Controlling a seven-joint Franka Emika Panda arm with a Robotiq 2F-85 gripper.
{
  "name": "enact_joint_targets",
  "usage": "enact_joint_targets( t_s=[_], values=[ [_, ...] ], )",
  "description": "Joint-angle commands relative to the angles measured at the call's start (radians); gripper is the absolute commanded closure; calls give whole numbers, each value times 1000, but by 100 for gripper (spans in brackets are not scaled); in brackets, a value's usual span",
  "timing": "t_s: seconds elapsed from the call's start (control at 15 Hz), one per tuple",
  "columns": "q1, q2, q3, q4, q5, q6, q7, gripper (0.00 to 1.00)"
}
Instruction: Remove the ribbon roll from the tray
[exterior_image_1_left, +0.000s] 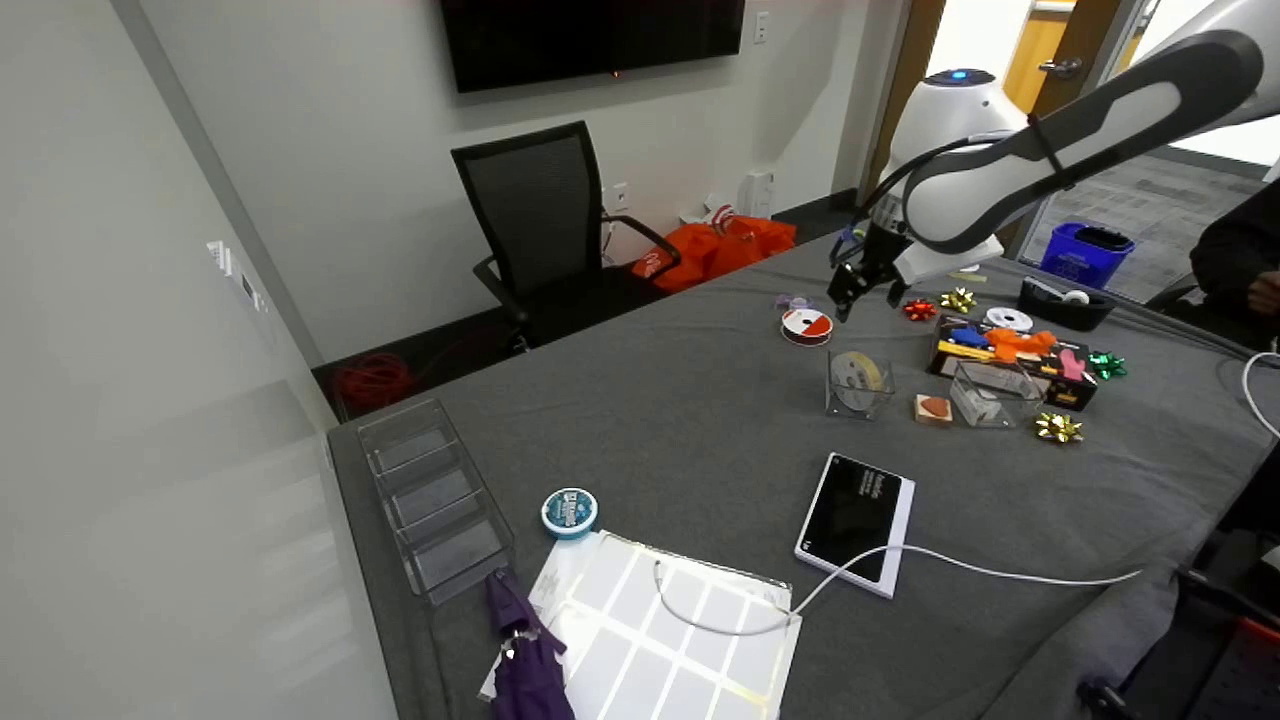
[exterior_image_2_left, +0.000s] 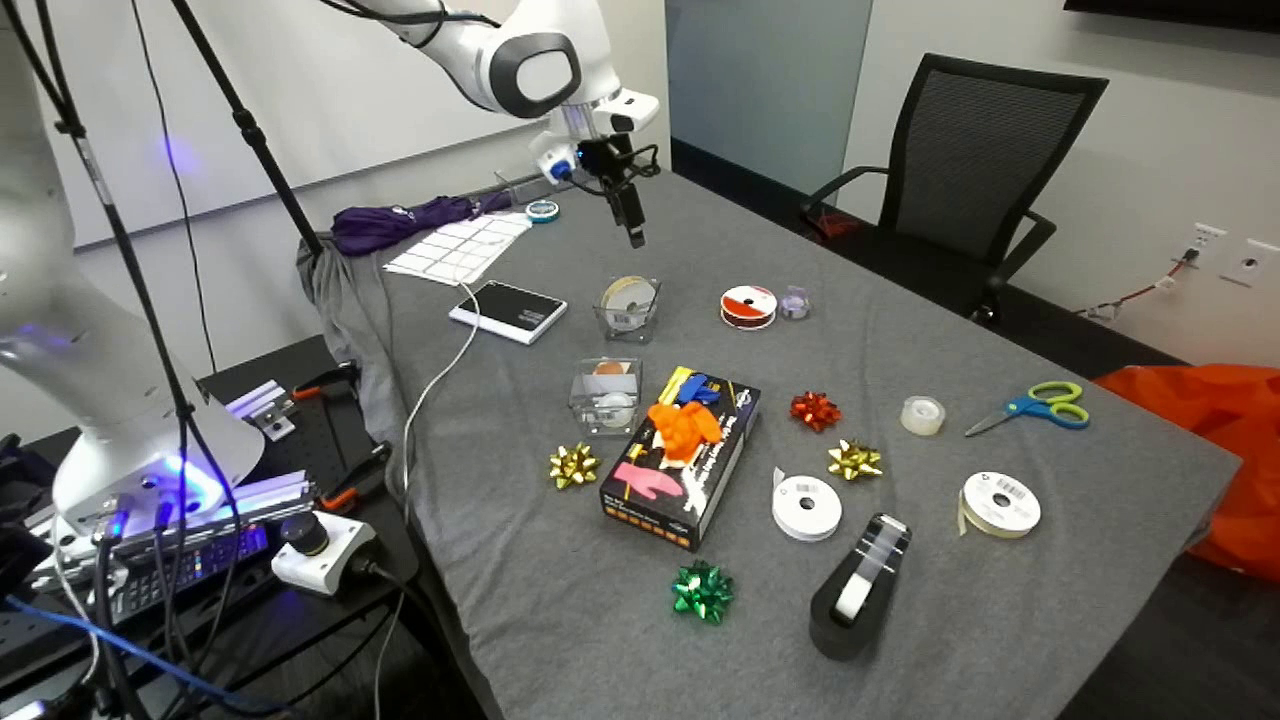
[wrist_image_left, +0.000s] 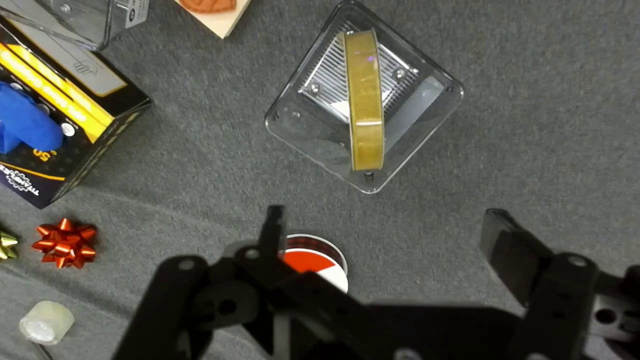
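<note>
Right now, the gripper (wrist_image_left: 385, 215) is hanging above the bench (wrist_image_left: 190, 165), its two fingers (wrist_image_left: 510, 255) standing wide apart with grey bench showing between them. Below it in the wrist view, a red-and-white spool (wrist_image_left: 312, 260) is lying flat, partly hidden behind the gripper. Past the fingertips, higher up in that same view, the ribbon roll (wrist_image_left: 366, 100) is standing on edge inside the tray (wrist_image_left: 305, 130), its gold band running roughly from corner to corner. It is sitting lower than the gripper and apart from both fingers; in both exterior views the gripper is appearing above it in the picture. A little farther out, a wooden block (exterior_image_1_left: 932, 409) is resting near the tray, and a second clear container (wrist_image_left: 90, 25) is standing just beside a black box (wrist_image_left: 75, 110). A red bow (wrist_image_left: 65, 243) is lying near that box. On another side of the tray, a tablet (exterior_image_1_left: 858, 522) is lying flat. Farther still, a grid sheet (exterior_image_1_left: 680, 640) and a purple umbrella (exterior_image_1_left: 530, 660) are lying side by side, while a chair (exterior_image_2_left: 985, 160) is standing beyond the bench edge.
</note>
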Motion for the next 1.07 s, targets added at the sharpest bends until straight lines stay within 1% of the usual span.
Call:
enact_joint_targets(
  t_s=[0.0, 0.53, 1.0],
  values=[
    [-12, 64, 7, 57, 8, -19, -15, 0],
    [-21, 134, 10, 87, 16, -35, -51, 0],
    [-46, 155, 23, 71, 26, -5, -118, 0]
  ],
)
